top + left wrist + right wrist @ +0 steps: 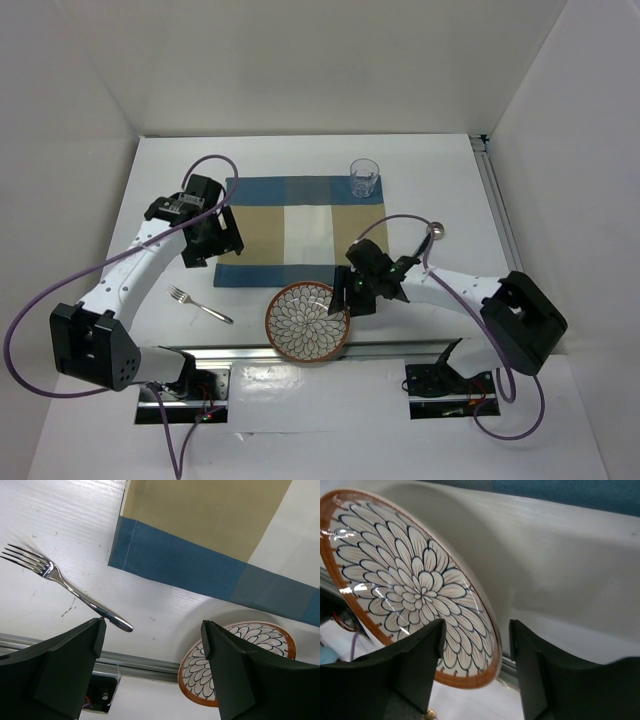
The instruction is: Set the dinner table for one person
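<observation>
A round plate point(308, 320) with a brown rim and petal pattern sits on the white dinner table point(450, 190) at its near edge, just below a blue-and-tan checked placemat point(300, 230). My right gripper point(345, 295) stands open at the plate's right rim. In the right wrist view the plate point(415, 580) has its rim between the two fingers of this gripper point(476, 630), with a gap on the right side. My left gripper point(215, 235) hovers open and empty over the placemat's left edge. A fork point(200, 304) lies left of the plate. A glass point(364, 178) stands on the placemat's far right corner.
A spoon point(432, 236) lies on the table right of the placemat, beside the right arm's cable. A metal rail point(300, 352) runs along the near edge, right under the plate. The left wrist view shows the fork point(65, 585), the placemat corner point(200, 540) and the plate point(192, 672).
</observation>
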`<state>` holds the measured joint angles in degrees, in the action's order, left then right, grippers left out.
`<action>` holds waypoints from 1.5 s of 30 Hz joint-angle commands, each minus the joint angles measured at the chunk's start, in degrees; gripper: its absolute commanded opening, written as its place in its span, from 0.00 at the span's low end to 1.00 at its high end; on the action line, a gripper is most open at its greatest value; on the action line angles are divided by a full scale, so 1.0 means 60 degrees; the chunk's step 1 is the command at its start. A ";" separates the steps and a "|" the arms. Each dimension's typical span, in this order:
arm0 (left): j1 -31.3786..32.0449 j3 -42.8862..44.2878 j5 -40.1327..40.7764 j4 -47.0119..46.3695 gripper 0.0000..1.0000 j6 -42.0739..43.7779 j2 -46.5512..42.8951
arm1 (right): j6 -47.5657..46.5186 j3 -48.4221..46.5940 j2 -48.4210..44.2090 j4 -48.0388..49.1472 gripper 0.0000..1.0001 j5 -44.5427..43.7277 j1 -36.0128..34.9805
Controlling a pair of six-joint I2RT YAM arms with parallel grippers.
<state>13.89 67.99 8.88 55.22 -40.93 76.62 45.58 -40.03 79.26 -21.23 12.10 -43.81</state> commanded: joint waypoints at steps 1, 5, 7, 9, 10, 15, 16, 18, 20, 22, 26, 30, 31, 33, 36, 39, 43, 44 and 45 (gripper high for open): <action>-0.0059 0.0022 0.0158 0.0009 0.96 -0.0093 -0.0289 | 0.0298 0.0139 0.0470 0.1298 0.63 0.0240 -0.0314; 0.0335 0.0358 0.0862 0.0127 0.96 -0.0005 -0.0581 | 0.0416 -0.0211 0.1012 0.1080 0.39 -0.0153 -0.0708; 0.0336 0.0358 0.0965 0.0127 0.96 0.0082 -0.0669 | 0.0503 -0.0343 0.1013 0.0859 0.21 -0.0258 -0.0798; 0.0336 0.0358 0.1170 0.0214 0.96 0.0083 -0.0670 | 0.0503 -0.0534 0.0853 0.0480 0.08 -0.0506 -0.0799; 0.0336 0.0358 0.1171 0.0215 0.96 -0.0019 -0.0670 | 0.0619 -0.0651 0.0750 0.0245 0.02 -0.0595 -0.0799; 0.0336 0.0168 0.1725 0.0448 0.96 -0.0370 -0.0670 | 0.0227 -0.2495 -0.0055 -0.1188 0.00 -0.0975 -0.0799; 0.0336 0.0168 0.1843 0.0537 0.95 -0.0632 -0.0670 | 0.0124 -0.2817 -0.0158 -0.1366 0.00 -0.1107 -0.0799; 0.0336 0.0387 0.2339 0.1062 0.94 -0.1247 -0.0670 | -0.0167 -0.3813 0.0045 -0.1778 0.00 -0.1108 -0.0244; 0.0336 0.0388 0.2342 0.1095 0.94 -0.1600 -0.1122 | -0.0447 -0.4370 0.0323 -0.1778 0.00 -0.0497 0.0442; 0.0336 0.0388 0.2022 0.0731 0.94 -0.1602 -0.1489 | -0.0798 -0.5205 0.1010 -0.1588 0.00 -0.0157 0.0855; 0.0424 0.0300 0.1654 0.0640 0.94 -0.1484 -0.1551 | -0.0947 -0.6932 0.2548 -0.1443 0.00 0.0530 0.2025; 0.0424 0.0212 0.1742 0.1122 0.99 -0.1484 -0.1008 | -0.0860 -0.7972 0.3925 -0.0943 0.00 0.1160 0.2730; 0.0424 0.0212 0.1611 0.1254 1.00 -0.1644 -0.0920 | -0.0859 -0.8194 0.4363 -0.0943 0.00 0.1162 0.2819; 0.0424 -0.0107 0.1217 0.1110 1.00 -0.1646 -0.1138 | -0.0624 -0.8343 0.4601 -0.0710 0.00 0.1410 0.3009; 0.0424 -0.0621 0.0629 0.0713 1.00 -0.1879 -0.1520 | -0.0245 -0.8563 0.5040 -0.0607 0.00 0.1498 0.3113; 0.0424 -0.1178 0.0366 0.0815 1.00 -0.2216 -0.1520 | -0.0010 -0.8418 0.5348 -0.0301 0.00 0.1499 0.3200; 0.0424 -0.2625 -0.0060 0.0392 1.00 -0.2786 -0.2075 | 0.0180 -0.7788 0.5437 0.0169 0.00 0.1397 0.3200; 0.0424 -0.2833 -0.0060 0.0304 1.00 -0.2875 -0.2207 | 0.0181 -0.7786 0.5524 0.0170 0.00 0.1397 0.3200; 0.0424 -0.2994 0.0027 0.0303 0.99 -0.2992 -0.2295 | 0.0181 -0.7699 0.5525 0.0170 0.00 0.1281 0.3200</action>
<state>16.23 52.86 10.46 57.60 -54.92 65.95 44.07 -85.71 114.17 -28.91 15.64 -24.45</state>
